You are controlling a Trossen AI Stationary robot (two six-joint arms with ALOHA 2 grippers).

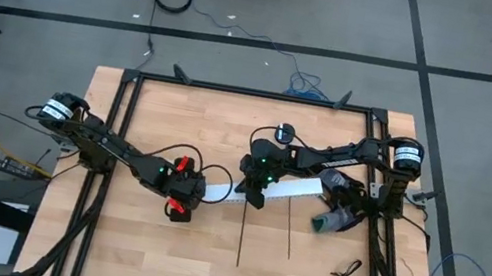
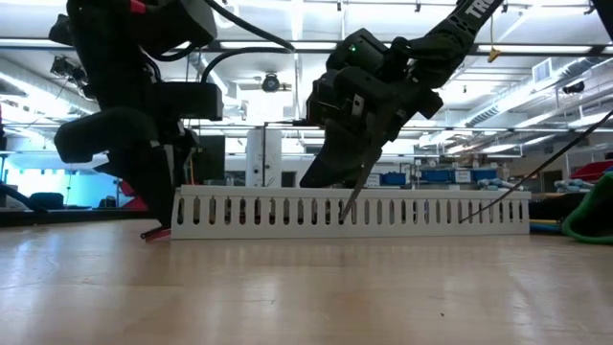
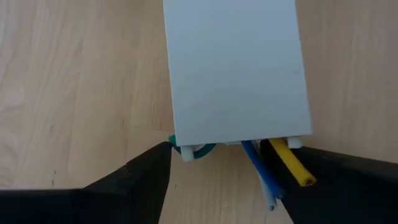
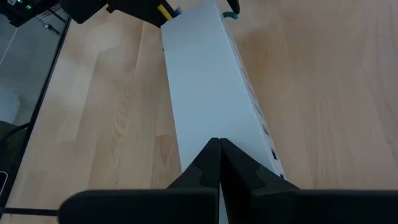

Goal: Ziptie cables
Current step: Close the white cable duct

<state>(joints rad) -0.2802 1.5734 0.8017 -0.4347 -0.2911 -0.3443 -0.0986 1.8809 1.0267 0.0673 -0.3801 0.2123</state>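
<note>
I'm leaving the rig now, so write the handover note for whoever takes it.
Left tool: open, at the left end of the white channel, a finger either side of the cables' ends sticking out there; not gripping.
Right tool: shut, tips down on the channel's top near its middle.
Zipties: two threaded through the channel's slots, long ends sticking out at the front.
Done: cables lie inside the channel.
Left: pull cables out, bundle them, fasten both zipties.

White slotted channel (image 2: 350, 213) lying across the wooden table (image 2: 306, 292), left gripper (image 2: 158, 206) at its nine-o'clock end, right gripper (image 2: 350, 196) pressing its middle, fingers together
</note>
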